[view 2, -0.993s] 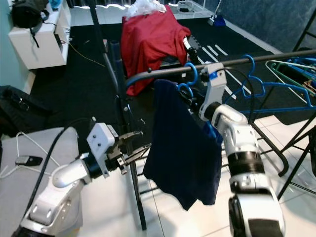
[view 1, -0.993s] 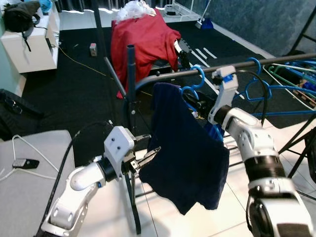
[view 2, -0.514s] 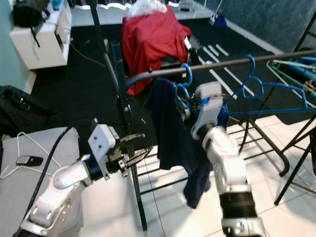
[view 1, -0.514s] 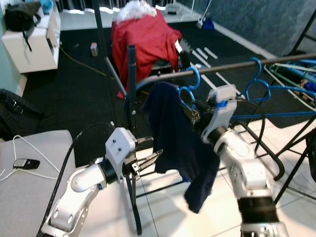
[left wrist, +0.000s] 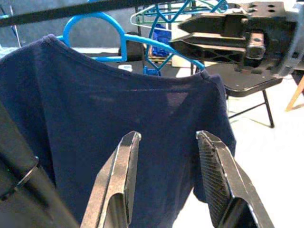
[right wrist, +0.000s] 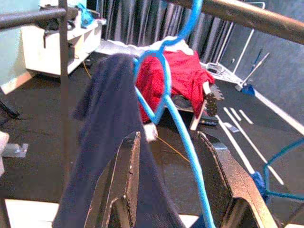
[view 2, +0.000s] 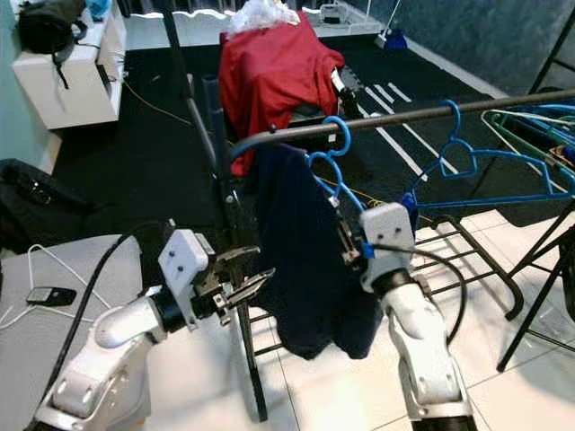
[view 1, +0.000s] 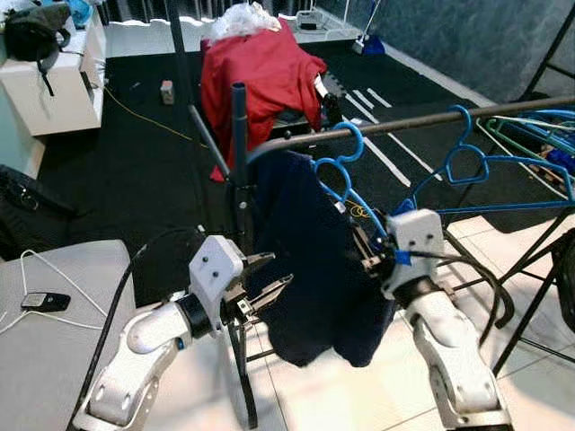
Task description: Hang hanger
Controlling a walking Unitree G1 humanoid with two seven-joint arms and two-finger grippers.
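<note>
A dark rail (view 1: 422,119) carries two blue hangers. The nearer blue hanger (view 1: 346,171) holds a navy shirt (view 1: 310,260). The other blue hanger (view 1: 485,171) hangs bare.

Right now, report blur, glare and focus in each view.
Eye views: sharp, evenly lit, glare streak at the top edge. Left wrist view: shirt and fingers sharp. Right wrist view: fingers clear, hanger and rail soft.

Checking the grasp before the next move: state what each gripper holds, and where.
Nothing is held. The left gripper is open before the navy shirt; the right gripper is open beside the blue hanger.
</note>
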